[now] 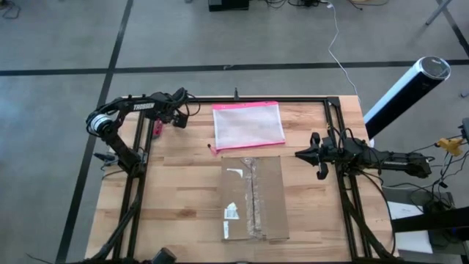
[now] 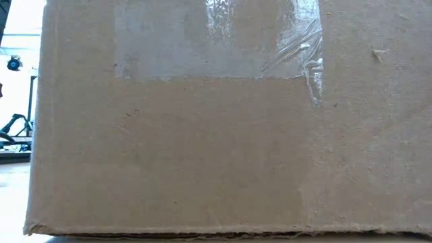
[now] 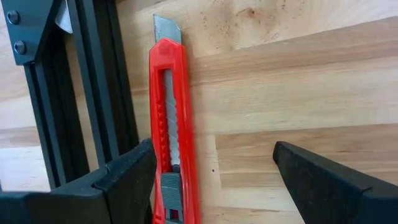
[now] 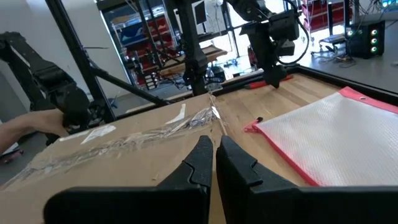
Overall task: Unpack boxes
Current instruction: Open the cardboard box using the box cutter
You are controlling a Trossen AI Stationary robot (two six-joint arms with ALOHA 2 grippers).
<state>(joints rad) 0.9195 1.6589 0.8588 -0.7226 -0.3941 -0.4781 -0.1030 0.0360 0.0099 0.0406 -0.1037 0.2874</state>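
Note:
The brown cardboard box lies flat in the middle of the table, with clear tape along its seam and white labels. Its side fills the low view. A red utility knife lies flat on the wood near the left frame. My left gripper hovers open over it, one finger on each side. My right gripper is shut on nothing, right of the box's far end. My left gripper has one finger close beside the knife's handle near its rear end. I cannot tell whether it touches. The other finger stands well clear. The knife lies flat on the table, blade tip pointing away from the fingers.
A translucent pouch with pink edges lies flat just beyond the box. Black frame rails run along the table's left, right and far sides. A white and black cylinder stands off the table's right far corner.

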